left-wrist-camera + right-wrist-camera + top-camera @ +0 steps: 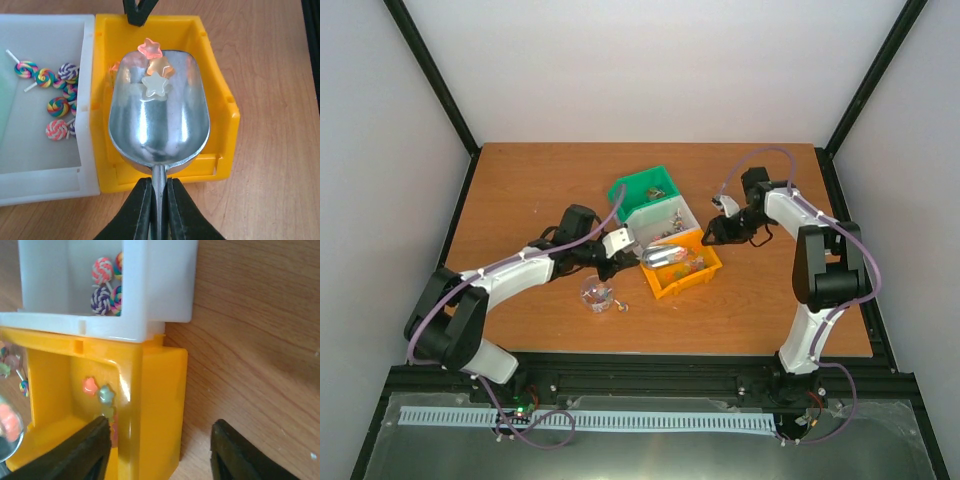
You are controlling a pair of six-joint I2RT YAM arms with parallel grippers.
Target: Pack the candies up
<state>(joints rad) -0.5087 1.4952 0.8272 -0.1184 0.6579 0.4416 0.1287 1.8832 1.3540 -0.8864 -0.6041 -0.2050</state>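
Candies (155, 82): 3 stars in metal scoop (160, 130) over orange bin (226, 117), table (530, 190) centre | likely light, slippery; scoop, don't pinch | left gripper (159, 200) clamped on scoop handle | right gripper (160, 429) parted astride bin wall, empty

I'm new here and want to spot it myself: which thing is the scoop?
On the wooden table, a green bin, a white bin and an orange bin stand in a row. Over the orange bin, the left arm's fingers pinch the handle of the scoop. It is the only shiny metal thing there, with star-shaped candies at its front end.
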